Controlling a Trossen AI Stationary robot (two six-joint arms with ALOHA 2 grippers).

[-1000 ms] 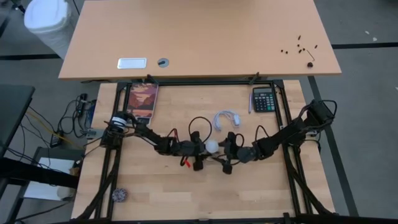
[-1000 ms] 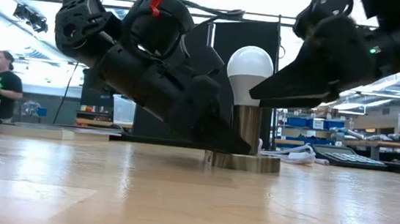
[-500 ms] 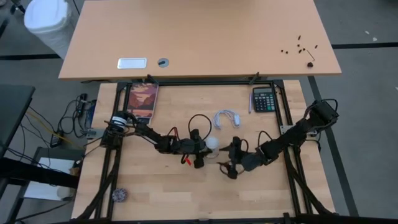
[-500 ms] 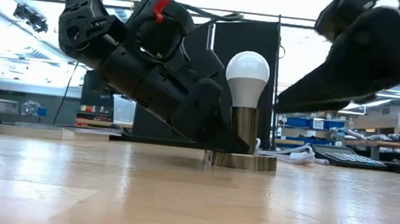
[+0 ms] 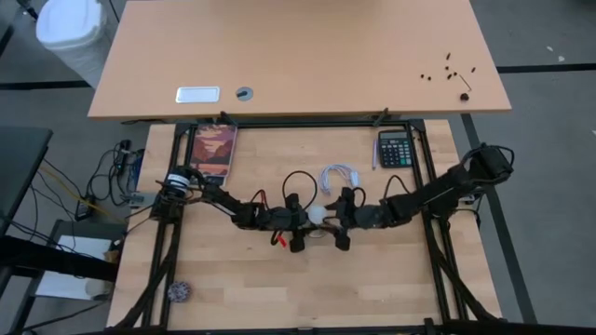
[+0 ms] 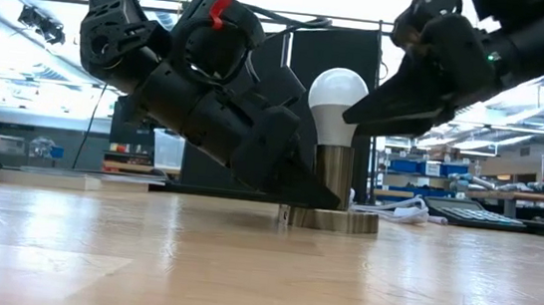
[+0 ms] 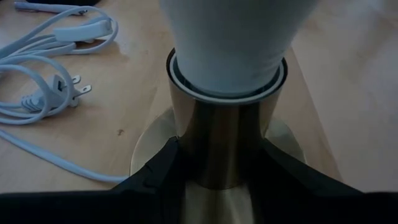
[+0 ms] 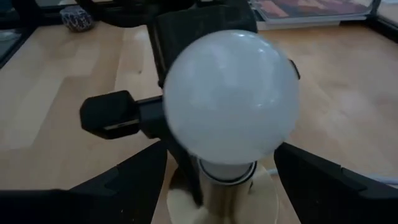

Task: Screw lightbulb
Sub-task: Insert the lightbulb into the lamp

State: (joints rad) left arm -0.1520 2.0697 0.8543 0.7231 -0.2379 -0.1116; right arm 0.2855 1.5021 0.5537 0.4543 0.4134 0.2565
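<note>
While socketed, lightbulb point(image 6: 337, 101) sits between right end effector point(image 8: 217, 180) fingers.

My left wrist view cuts the lightbulb point(image 7: 231, 43) off at twelve o'clock, so its dome is lost, and the brass socket point(image 7: 225, 143) runs out past six o'clock between my left fingers point(image 7: 155, 180). In the low view my left gripper point(image 6: 294, 180) hides the socket's nine o'clock side. From above, the bulb's screw base is hidden and the small dark bits point(image 5: 450, 70) on the far desk are too tiny to name.
</note>
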